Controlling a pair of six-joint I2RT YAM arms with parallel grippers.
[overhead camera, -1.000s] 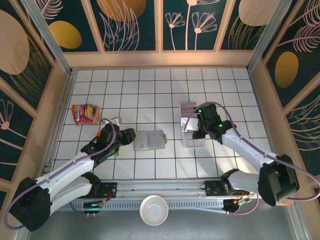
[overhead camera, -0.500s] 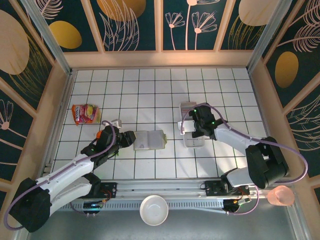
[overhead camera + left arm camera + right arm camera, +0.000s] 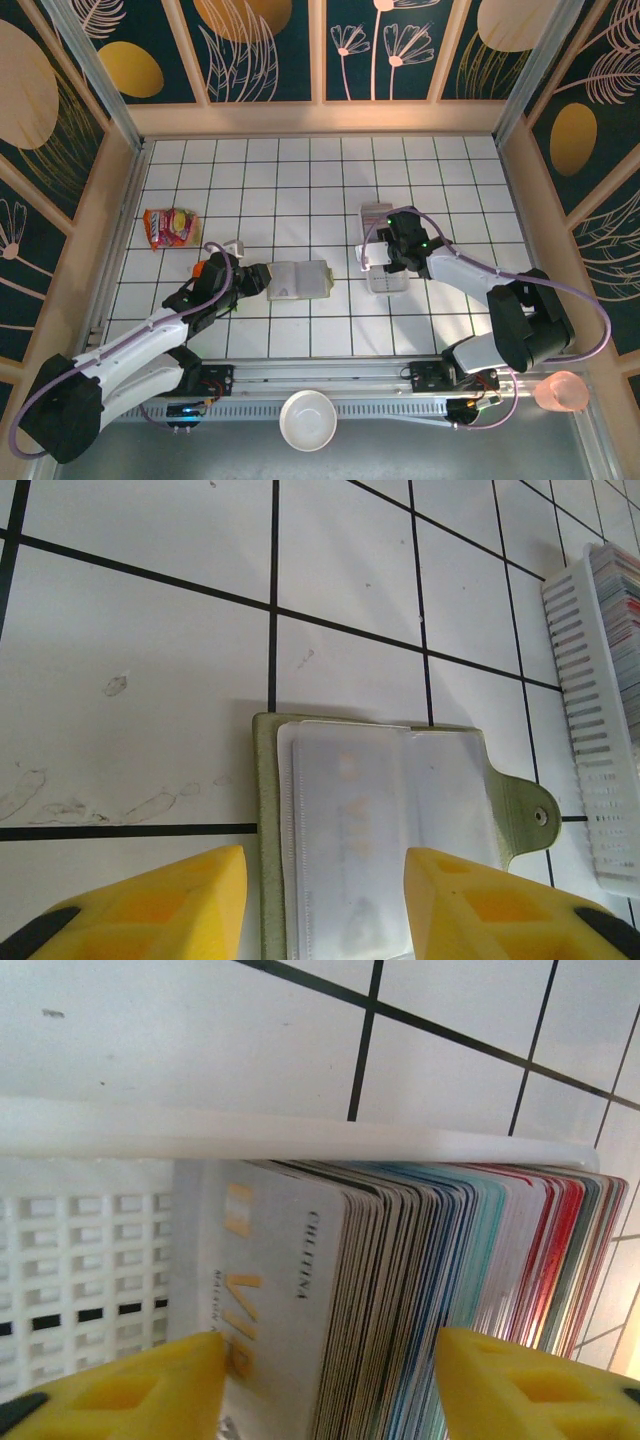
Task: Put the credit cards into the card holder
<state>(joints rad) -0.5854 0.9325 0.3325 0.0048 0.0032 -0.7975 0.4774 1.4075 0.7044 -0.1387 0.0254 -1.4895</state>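
Observation:
The card holder (image 3: 300, 280) lies open on the tiles, olive-green with clear sleeves (image 3: 390, 830) and a snap tab (image 3: 525, 815). My left gripper (image 3: 256, 277) (image 3: 325, 905) is open at its near end. One finger (image 3: 170, 900) stands just outside the green edge and the other (image 3: 490, 905) is over the sleeves. The credit cards (image 3: 430, 1260) (image 3: 377, 213) stand on edge in a white slotted tray (image 3: 386, 282) (image 3: 590, 740). My right gripper (image 3: 385, 250) (image 3: 330, 1380) is open and straddles the front batch. Its left finger (image 3: 150, 1385) is against the pale front card.
A red-orange snack packet (image 3: 172, 228) lies at the far left. A small white object (image 3: 232, 243) sits just beyond my left arm. A white bowl (image 3: 307, 420) and a pink cup (image 3: 560, 392) stand off the tiled floor at the near edge.
My right gripper has moved left and down into the tray, and its jaws have narrowed around the cards. My left gripper edged toward the holder and narrowed slightly.

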